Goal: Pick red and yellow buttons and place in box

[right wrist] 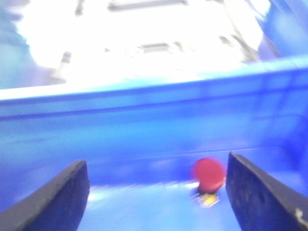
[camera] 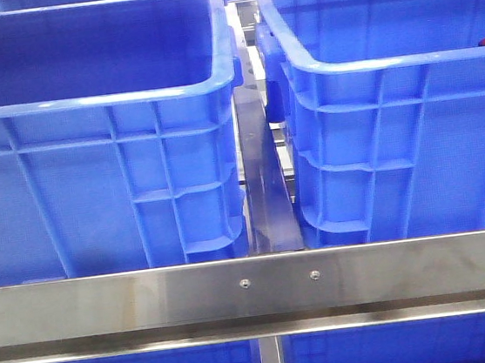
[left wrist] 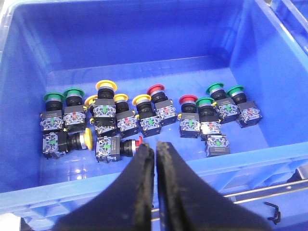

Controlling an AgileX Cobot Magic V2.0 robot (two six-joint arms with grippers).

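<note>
In the left wrist view a blue crate [left wrist: 269, 82] holds several push buttons with green, red and yellow caps. Red caps [left wrist: 155, 90] [left wrist: 188, 100] and yellow caps [left wrist: 106, 85] [left wrist: 142, 99] stand upright in a row. One yellow [left wrist: 88, 138] and one red [left wrist: 138, 143] button lie on their sides. My left gripper [left wrist: 155, 147] is shut and empty above the crate's near rim, close to the lying red one. In the blurred right wrist view my right gripper [right wrist: 156, 168] is open inside a blue box [right wrist: 144, 110]. A single red button [right wrist: 208, 174] rests on the floor near one finger.
The front view shows two alike blue crates side by side, left [camera: 93, 181] and right [camera: 396, 146], behind a steel rail [camera: 254, 285], with a narrow gap and metal post [camera: 268, 187] between them. Neither gripper shows there.
</note>
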